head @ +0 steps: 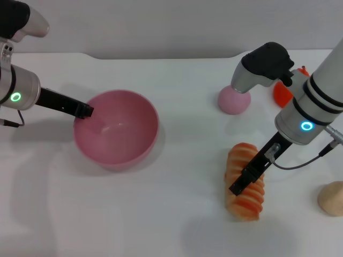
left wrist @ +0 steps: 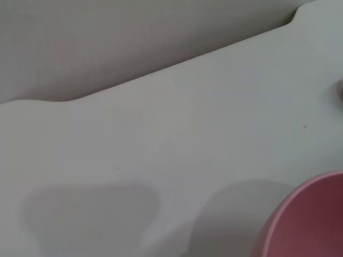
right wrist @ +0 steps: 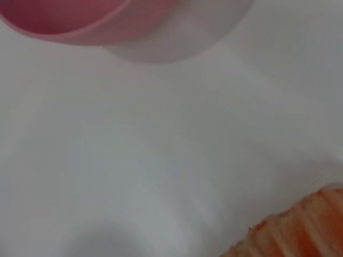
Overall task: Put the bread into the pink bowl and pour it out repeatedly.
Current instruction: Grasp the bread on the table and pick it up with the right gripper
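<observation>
Bread (head: pixel 245 183) lies on the table (head: pixel 171 214), right of the bowl (head: pixel 116 129), under the right tool (head: pixel 239 184), not yet clenched on it, while the left tool (head: pixel 86 111) meets the bowl's rim, grip unclear.

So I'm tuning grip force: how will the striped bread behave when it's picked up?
The bread lies flat on the table, right gripper over it. Its deep ridges should probably give the jaws purchase. It looks like a rigid, light moulded toy, so it likely won't sag. Its rounded sides could let it roll if nudged sideways.
</observation>
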